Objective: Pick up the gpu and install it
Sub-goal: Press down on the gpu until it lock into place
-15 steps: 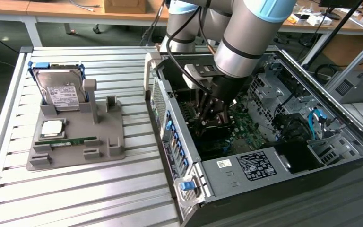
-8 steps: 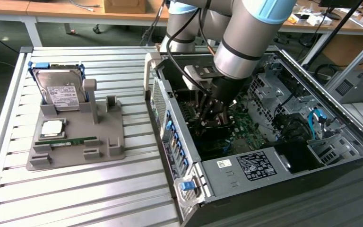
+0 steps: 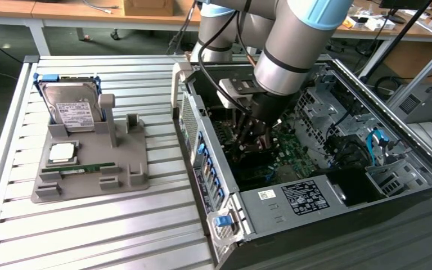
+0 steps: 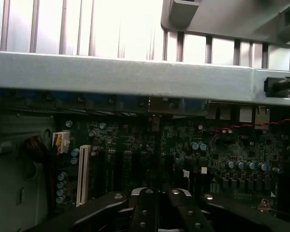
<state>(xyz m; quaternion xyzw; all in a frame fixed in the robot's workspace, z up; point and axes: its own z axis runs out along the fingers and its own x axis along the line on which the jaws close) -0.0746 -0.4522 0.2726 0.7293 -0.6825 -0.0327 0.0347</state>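
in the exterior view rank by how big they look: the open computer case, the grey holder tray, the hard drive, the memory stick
1. computer case
2. grey holder tray
3. hard drive
4. memory stick, the slimmest, though about as long as the drive

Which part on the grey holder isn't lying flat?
The white-labelled hard drive, leaning tilted; the chip and green memory stick lie flat.

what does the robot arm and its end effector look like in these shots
The arm is built of thick silver-grey tubular segments with light blue caps at the joints and a black band near the wrist. A black cable runs along it. The end effector is black, hanging below a grey block. In the wrist view its fingers are dark metal bars dotted with small silver screws.
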